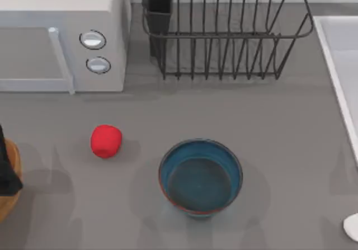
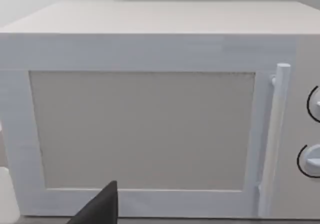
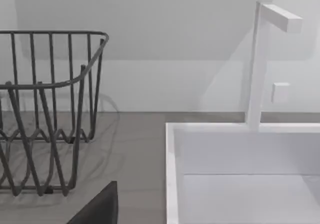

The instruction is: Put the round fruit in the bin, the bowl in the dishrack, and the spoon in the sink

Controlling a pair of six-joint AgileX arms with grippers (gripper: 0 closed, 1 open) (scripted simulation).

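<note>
From above, the red round fruit [image 1: 106, 141] lies on the grey bench [image 1: 268, 121] left of the blue bowl [image 1: 201, 175], with the bin [image 1: 9, 183] at the left edge, so the left arm looks the nearer one for it. The dishrack [image 1: 224, 32] stands far behind the bowl; the sink [image 1: 338, 65] and the spoon [image 1: 352, 226] are at the right.

The left wrist view faces the microwave [image 2: 145, 129]; whether the left end effector [image 2: 97, 209] is released or clenched cannot be told.

The right wrist view looks over sink and dishrack; the right end effector [image 3: 97, 209] likewise cannot be told.

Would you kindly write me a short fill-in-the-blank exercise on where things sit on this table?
1. The red round fruit lies to the ____ of the blue bowl.
2. The microwave has ____ round knobs.
3. The black utensil cup sits at the dishrack's ____ corner.

Missing words: left; two; left
</note>
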